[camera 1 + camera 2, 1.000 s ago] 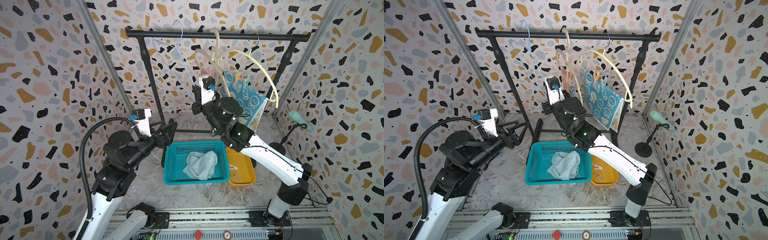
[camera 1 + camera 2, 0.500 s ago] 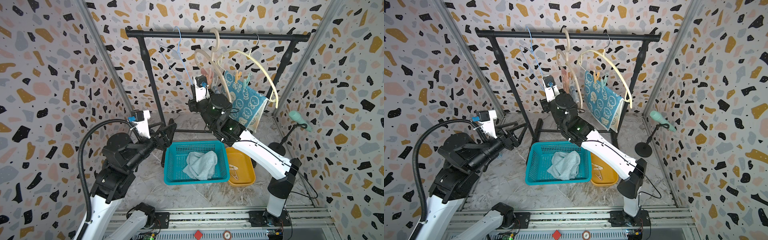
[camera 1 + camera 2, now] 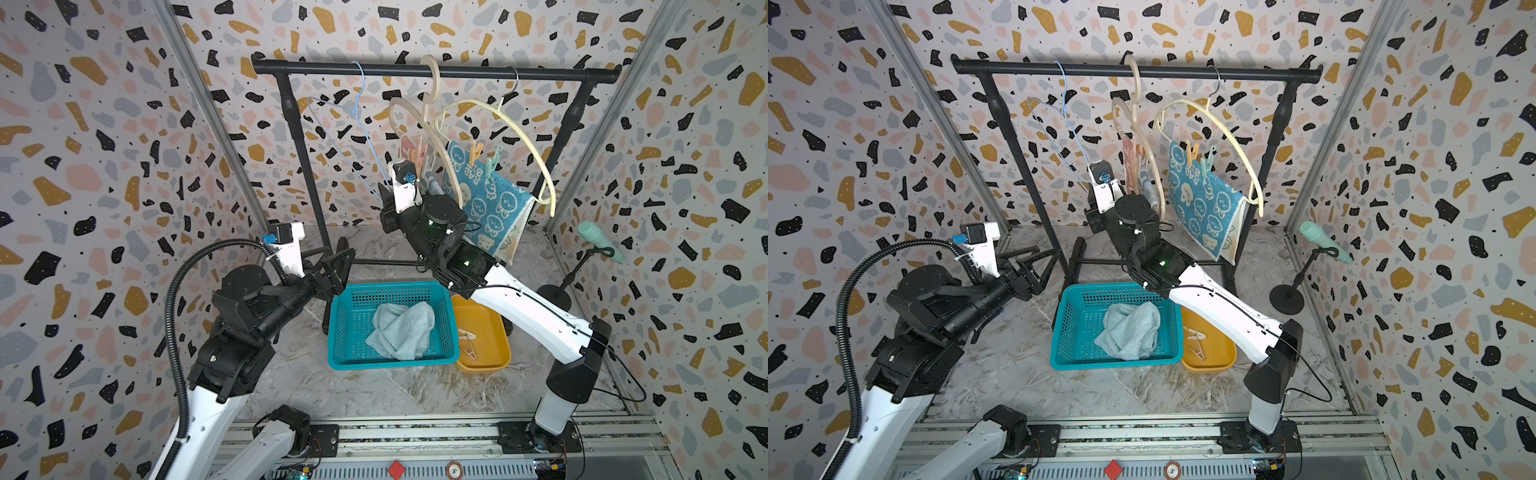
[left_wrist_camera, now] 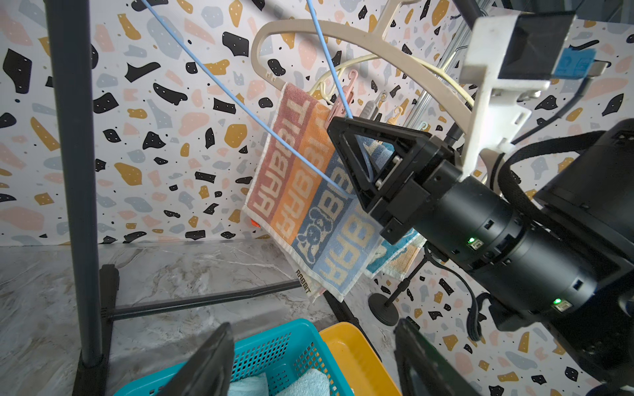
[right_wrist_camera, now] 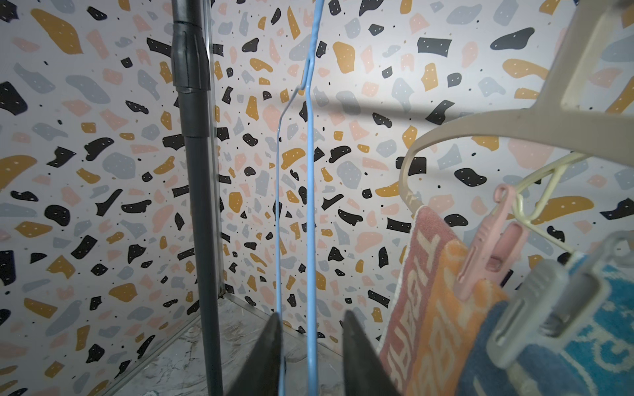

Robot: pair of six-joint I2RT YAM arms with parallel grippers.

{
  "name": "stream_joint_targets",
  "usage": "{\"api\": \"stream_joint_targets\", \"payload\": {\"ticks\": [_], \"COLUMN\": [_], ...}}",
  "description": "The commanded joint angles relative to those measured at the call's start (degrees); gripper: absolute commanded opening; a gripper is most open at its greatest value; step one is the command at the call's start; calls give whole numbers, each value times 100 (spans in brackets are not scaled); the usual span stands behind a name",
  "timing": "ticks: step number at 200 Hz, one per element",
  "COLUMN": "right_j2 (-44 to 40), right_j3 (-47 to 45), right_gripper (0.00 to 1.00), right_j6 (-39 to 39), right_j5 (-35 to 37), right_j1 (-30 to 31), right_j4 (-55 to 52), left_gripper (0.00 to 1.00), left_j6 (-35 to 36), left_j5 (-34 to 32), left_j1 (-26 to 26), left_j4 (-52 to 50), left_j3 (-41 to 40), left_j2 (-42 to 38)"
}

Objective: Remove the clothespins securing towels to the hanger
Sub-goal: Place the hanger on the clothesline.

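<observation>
Terrazzo booth; wrist views, unlike top views: right gripper (image 5: 311, 315) parted around blue hanger (image 5: 310, 171); left gripper (image 4: 314, 325) spread.

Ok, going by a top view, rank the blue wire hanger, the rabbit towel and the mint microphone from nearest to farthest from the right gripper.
1. Blue wire hanger: its wire passes through the right gripper.
2. Rabbit towel: hanging a little off to the robot's right.
3. Mint microphone: farthest, far out to the robot's right.
</observation>
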Motion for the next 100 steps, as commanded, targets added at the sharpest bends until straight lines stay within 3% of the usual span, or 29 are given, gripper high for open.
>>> {"api": "stream_joint_targets", "payload": {"ticks": [1, 21, 100], "right_j2": [-508, -741, -1765], "right_j3": [-170, -439, -1406], "right_gripper": [52, 59, 66], "right_j6": [27, -6, 155], "right_j5": [-138, -157, -332], "right_j1": [123, 205, 302], "right_j4": [258, 359, 457], "left_gripper": [74, 74, 74], "left_j6": [-48, -47, 83], "left_j5": [17, 27, -78], "left_j1": [4, 5, 5], "left_j4": [275, 266, 98], "left_j3": [14, 37, 339], "left_j2": [-22, 1, 107]}}
